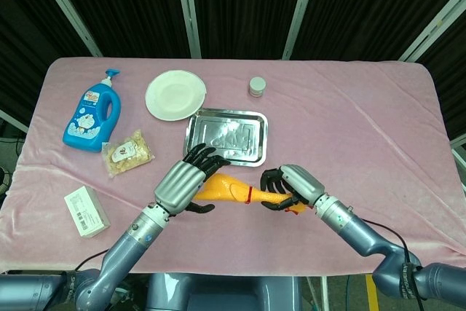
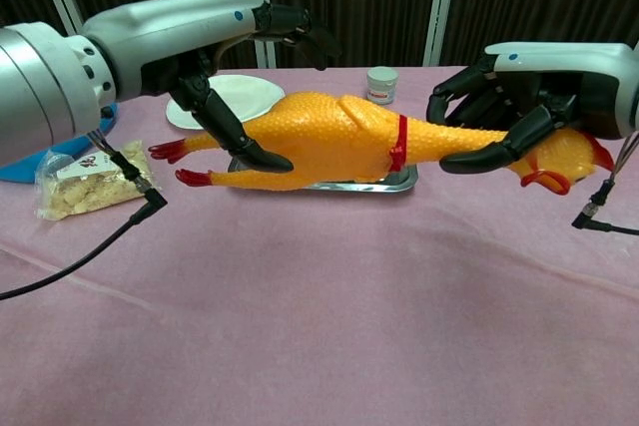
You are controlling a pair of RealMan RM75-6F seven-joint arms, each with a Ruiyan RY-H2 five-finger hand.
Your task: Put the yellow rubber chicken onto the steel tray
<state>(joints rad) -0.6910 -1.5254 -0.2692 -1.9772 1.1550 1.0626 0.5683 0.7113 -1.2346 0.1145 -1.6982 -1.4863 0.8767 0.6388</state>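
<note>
The right hand (image 2: 519, 107), dark fingers curled, grips the neck of the yellow rubber chicken (image 2: 339, 137), held level above the pink cloth just in front of the steel tray (image 1: 226, 137). The left hand (image 1: 188, 183), fingers spread and arched over the chicken's body near its legs, grips nothing; contact cannot be told. The chicken is pebbled and elongated with red feet; the tray is rectangular and shiny, near the table's middle.

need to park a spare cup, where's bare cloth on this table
The right side of the pink cloth, beyond the steel tray and small jar, is bare. The left is crowded: blue bottle, snack bag, white plate, white box.
</note>
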